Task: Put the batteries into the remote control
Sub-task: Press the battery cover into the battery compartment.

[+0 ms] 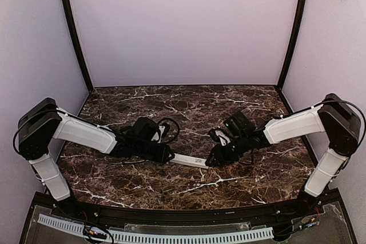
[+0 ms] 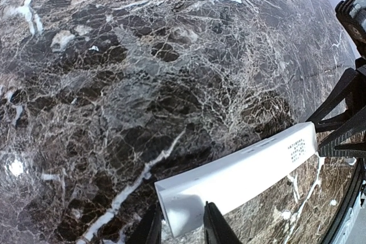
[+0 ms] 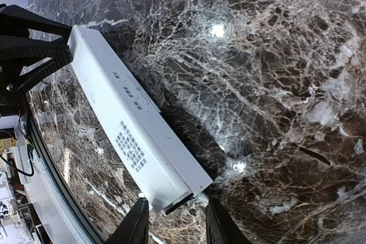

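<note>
The white remote control (image 1: 189,160) is held level just above the dark marble table, between my two grippers. My left gripper (image 1: 170,155) is shut on its left end; in the left wrist view both fingers pinch that plain end (image 2: 183,207). My right gripper (image 1: 210,162) is shut too, and its fingers pinch the other end. In the right wrist view that end (image 3: 174,190) shows a dark slot at its tip, and small printed text runs along the remote's body. No blue batteries show in any view.
The marble table (image 1: 189,107) is enclosed by lilac walls at the back and both sides, with black corner posts. A black rail with a white perforated strip (image 1: 171,235) runs along the near edge. A black cable loop (image 1: 169,127) hangs at the left wrist.
</note>
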You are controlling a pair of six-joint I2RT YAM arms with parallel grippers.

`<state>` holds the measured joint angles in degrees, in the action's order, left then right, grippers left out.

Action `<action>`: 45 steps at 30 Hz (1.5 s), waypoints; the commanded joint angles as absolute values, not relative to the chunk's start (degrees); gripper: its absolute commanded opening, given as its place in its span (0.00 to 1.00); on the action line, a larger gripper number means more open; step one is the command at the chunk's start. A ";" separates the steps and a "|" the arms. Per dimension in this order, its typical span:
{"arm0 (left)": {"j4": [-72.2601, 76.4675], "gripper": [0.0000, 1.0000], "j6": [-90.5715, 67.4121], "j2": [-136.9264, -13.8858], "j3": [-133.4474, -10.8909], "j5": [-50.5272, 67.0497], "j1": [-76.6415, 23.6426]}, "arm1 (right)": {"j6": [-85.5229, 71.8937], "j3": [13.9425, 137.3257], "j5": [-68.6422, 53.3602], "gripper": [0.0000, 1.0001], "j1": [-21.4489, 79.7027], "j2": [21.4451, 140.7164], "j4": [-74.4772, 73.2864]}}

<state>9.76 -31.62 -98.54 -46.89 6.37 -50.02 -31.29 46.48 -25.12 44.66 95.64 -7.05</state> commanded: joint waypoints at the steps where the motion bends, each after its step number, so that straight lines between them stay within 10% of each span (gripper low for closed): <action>1: 8.33 0.26 -30.47 -98.74 -47.83 5.63 -50.37 | -31.77 47.35 -25.42 0.33 44.50 96.59 -5.27; 45: 2.78 0.14 -31.18 -105.24 -51.67 5.41 -54.91 | -30.76 49.82 -26.12 0.24 44.54 100.50 -4.56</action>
